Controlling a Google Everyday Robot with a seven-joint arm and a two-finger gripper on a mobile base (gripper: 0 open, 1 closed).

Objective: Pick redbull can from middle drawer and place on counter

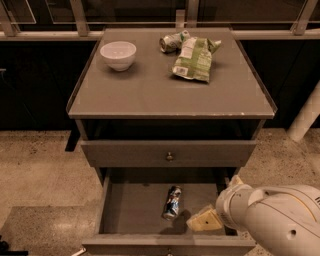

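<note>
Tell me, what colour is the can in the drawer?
The redbull can is blue and silver, camera view; the gripper hangs beside it.

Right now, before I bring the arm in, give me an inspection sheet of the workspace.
Surface: broad flat grey counter, carrying clutter only; the redbull can is not on it.
Job's things: slim blue-and-silver redbull can lies on its side in the open, shallow grey middle drawer.
Clutter: round white bowl, dented greenish-silver can and crinkled green snack bag, all towards the counter's back.
Grippers: pale yellowish gripper low at the drawer's front right, right of the redbull can and apart from it.
Cables: nothing seen.
Surroundings: closed grey drawer with knob above; speckled floor; railing behind.
</note>
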